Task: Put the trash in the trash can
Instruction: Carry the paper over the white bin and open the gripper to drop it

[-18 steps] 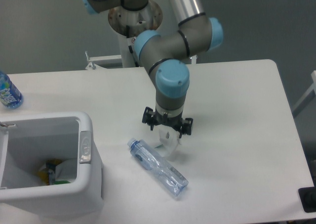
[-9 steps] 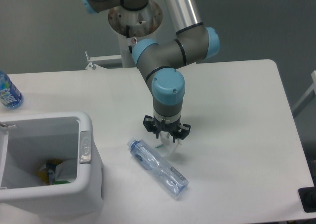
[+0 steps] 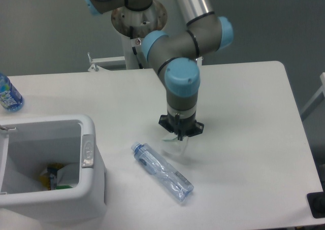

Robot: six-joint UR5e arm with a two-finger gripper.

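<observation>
Fixed camera: the gripper point(image 3: 180, 136) is pointed straight down near the middle of the table point(image 3: 244, 138), with the small clear packaging piece point(image 3: 175, 146) directly beneath its tips. The jaws are closing on that piece, no longer merely poised around it. The slim bottle point(image 3: 162, 172) is seen lying flat toward the front edge, just beside the packaging and untouched. The bin point(image 3: 87, 150) stands at the front left corner, already holding some scraps. Neither piece of trash is judged to have been binned yet; both transfers remain. A blue-labelled bottle point(image 3: 8, 94) is seen at the left edge.
</observation>
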